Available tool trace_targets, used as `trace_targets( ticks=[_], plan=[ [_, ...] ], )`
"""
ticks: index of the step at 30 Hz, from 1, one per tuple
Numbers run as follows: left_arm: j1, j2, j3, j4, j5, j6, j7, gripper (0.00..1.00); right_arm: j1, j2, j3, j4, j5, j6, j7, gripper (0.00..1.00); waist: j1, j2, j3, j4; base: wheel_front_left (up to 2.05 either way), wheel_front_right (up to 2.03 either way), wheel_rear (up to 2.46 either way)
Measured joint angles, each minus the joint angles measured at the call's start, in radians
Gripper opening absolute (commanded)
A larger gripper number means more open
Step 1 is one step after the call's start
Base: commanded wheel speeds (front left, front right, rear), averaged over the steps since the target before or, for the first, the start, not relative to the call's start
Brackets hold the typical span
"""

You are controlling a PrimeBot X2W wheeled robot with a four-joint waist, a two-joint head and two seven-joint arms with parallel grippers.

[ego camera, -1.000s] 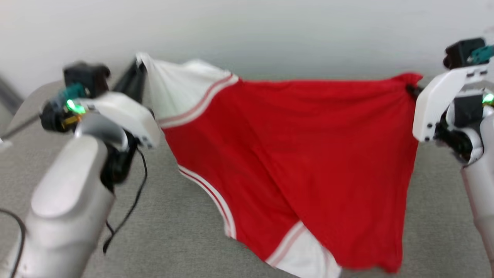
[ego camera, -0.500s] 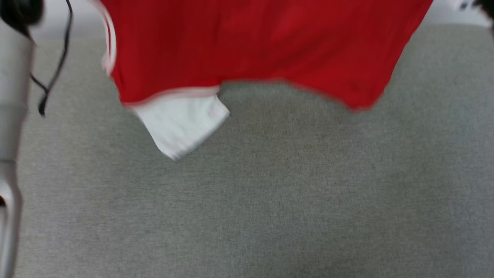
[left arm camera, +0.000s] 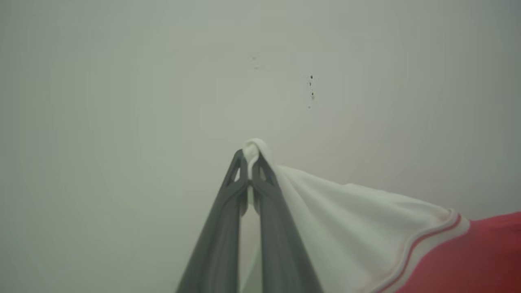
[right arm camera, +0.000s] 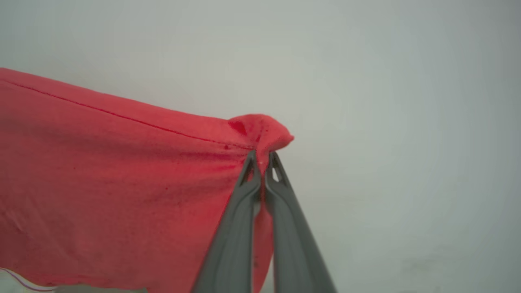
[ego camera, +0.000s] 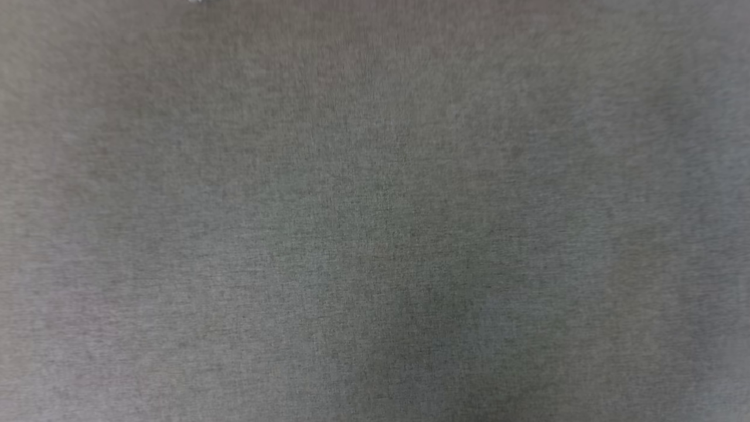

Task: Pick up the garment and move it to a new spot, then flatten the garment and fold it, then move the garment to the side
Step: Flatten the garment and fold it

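In the left wrist view my left gripper (left arm camera: 249, 159) is shut on the edge of the garment's white sleeve (left arm camera: 350, 219), with a small fold of white cloth poking past the fingertips; the red body with striped trim trails off to the lower right. In the right wrist view my right gripper (right arm camera: 262, 160) is shut on a bunched red corner of the garment (right arm camera: 114, 175), whose hem seam runs away to the left. The cloth hangs in the air, stretched from each grip, before a pale wall. The chest lettering is hidden.
The head view looks down on the grey fabric-covered surface (ego camera: 375, 234), blurred. A pale wall (left arm camera: 122, 101) with a few small dark specks (left arm camera: 311, 91) stands behind the left gripper.
The head camera has tilted downward, so the garment and both arms slid up out of its picture; now it sees the grey surface.
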State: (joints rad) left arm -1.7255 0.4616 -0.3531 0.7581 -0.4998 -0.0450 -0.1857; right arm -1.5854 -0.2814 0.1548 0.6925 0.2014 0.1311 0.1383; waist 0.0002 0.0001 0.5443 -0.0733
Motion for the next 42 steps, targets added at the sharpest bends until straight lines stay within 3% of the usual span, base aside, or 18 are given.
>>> trace_targets(
  ticks=[7, 12, 20, 26, 33, 38, 42],
  plan=[
    [0.037, -0.022, 0.002, 0.084, -0.030, -0.020, -0.029, 0.00, -0.015, 0.027, 0.030, 0.100, 0.000, 0.000, -0.037, 0.00, 0.0001, 0.0000, 0.106, 0.008, 0.00, 0.00, 0.00],
    [0.112, -0.053, -0.002, 0.164, -0.057, -0.043, -0.050, 0.00, 0.001, 0.048, 0.054, 0.195, 0.014, 0.000, -0.061, 0.00, 0.0000, 0.0000, 0.111, 0.021, 0.00, 0.00, 0.00],
    [0.382, -0.090, 0.044, 0.214, -0.129, -0.067, -0.074, 0.00, 0.205, 0.074, 0.122, 0.285, 0.090, 0.000, -0.136, 0.00, 0.0000, 0.0000, 0.015, 0.033, 0.00, 0.00, 0.00],
    [0.714, -0.098, 0.108, 0.087, -0.144, -0.064, -0.075, 0.00, 0.438, 0.044, 0.213, 0.244, 0.178, 0.000, -0.177, 0.00, -0.0002, 0.0000, -0.109, 0.043, 0.00, 0.00, 0.00],
    [1.133, -0.105, 0.157, -0.129, -0.148, 0.006, -0.076, 0.00, 0.730, -0.023, 0.281, 0.116, 0.275, 0.000, -0.177, 0.00, -0.0003, 0.0000, -0.266, 0.053, 0.00, 0.00, 0.00],
    [1.413, -0.095, 0.188, -0.342, -0.182, 0.094, -0.034, 0.00, 0.938, -0.059, 0.273, -0.003, 0.320, 0.001, -0.121, 0.00, -0.0004, 0.0000, -0.370, 0.057, 0.00, 0.00, 0.00],
    [1.622, -0.078, 0.201, -0.552, -0.193, 0.191, 0.040, 0.00, 1.094, -0.085, 0.218, -0.123, 0.320, 0.001, -0.061, 0.00, -0.0005, 0.0000, -0.442, 0.058, 0.00, 0.00, 0.00]
  ],
)
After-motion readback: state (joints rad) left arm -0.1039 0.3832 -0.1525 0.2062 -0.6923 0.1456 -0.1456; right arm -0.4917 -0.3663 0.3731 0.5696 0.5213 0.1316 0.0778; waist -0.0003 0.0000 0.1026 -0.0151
